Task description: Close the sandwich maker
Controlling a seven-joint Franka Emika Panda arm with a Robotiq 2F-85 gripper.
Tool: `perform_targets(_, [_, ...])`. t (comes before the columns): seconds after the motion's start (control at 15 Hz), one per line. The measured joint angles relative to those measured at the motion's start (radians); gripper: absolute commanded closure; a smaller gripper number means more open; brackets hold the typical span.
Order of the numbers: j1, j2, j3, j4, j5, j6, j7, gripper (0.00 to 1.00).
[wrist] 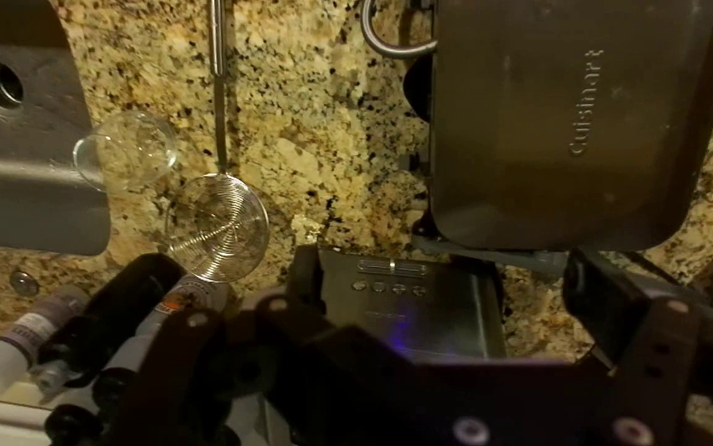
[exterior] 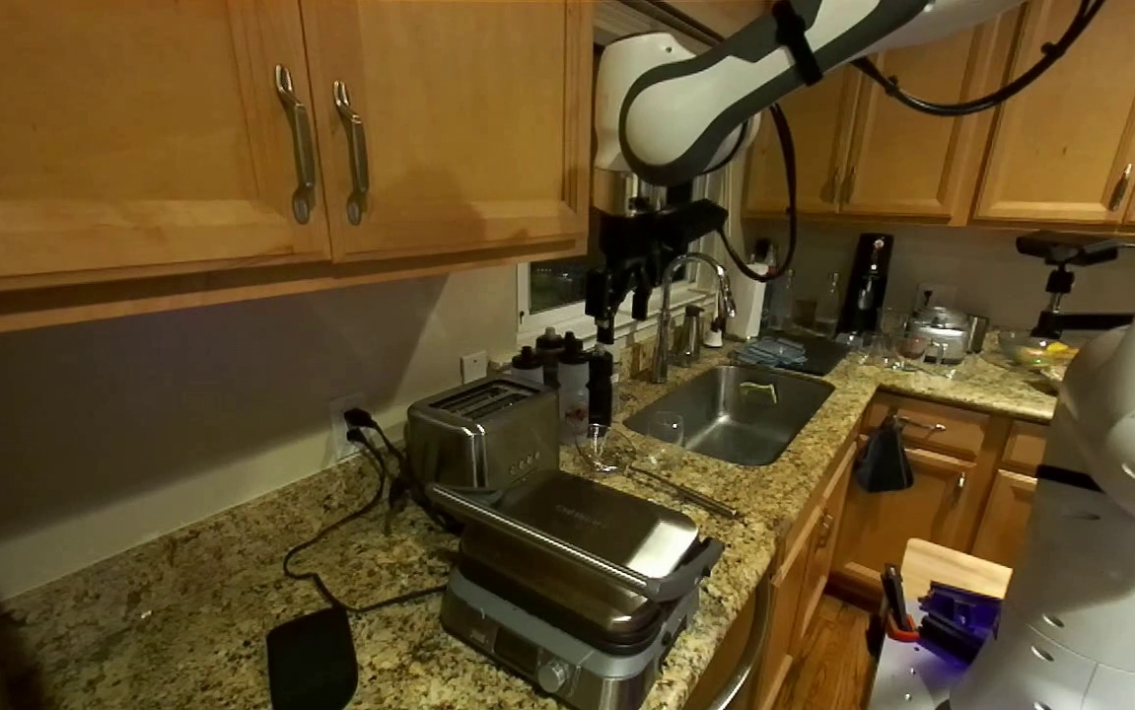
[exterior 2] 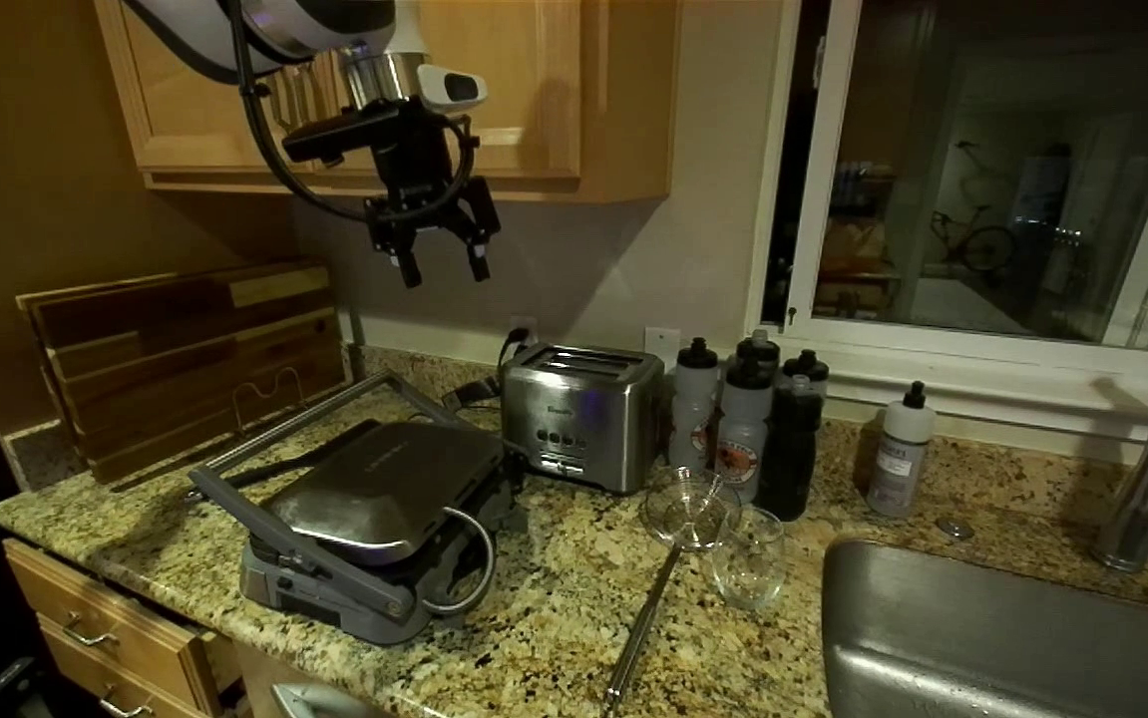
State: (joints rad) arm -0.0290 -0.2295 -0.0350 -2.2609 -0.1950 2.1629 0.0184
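The sandwich maker stands on the counter, brushed silver, in both exterior views. Its lid lies low over the base, and the cooking plates are hidden. Its bar handle stands out from the lid, angled upward. In the wrist view its lid fills the upper right. My gripper hangs high above the counter, fingers pointing down, apart from the sandwich maker. Its fingers are spread with nothing between them in the wrist view, where the toaster shows below. It also shows in an exterior view.
The chrome toaster stands beside the sandwich maker, with several bottles past it. A strainer and a glass lie near the sink. A flat black object and a cord lie on the counter. Cabinets hang above.
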Motion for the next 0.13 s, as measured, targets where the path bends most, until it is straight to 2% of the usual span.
perform_targets(0.13, [-0.014, -0.023, -0.012, -0.012, 0.000, 0.000, -0.001, 0.00])
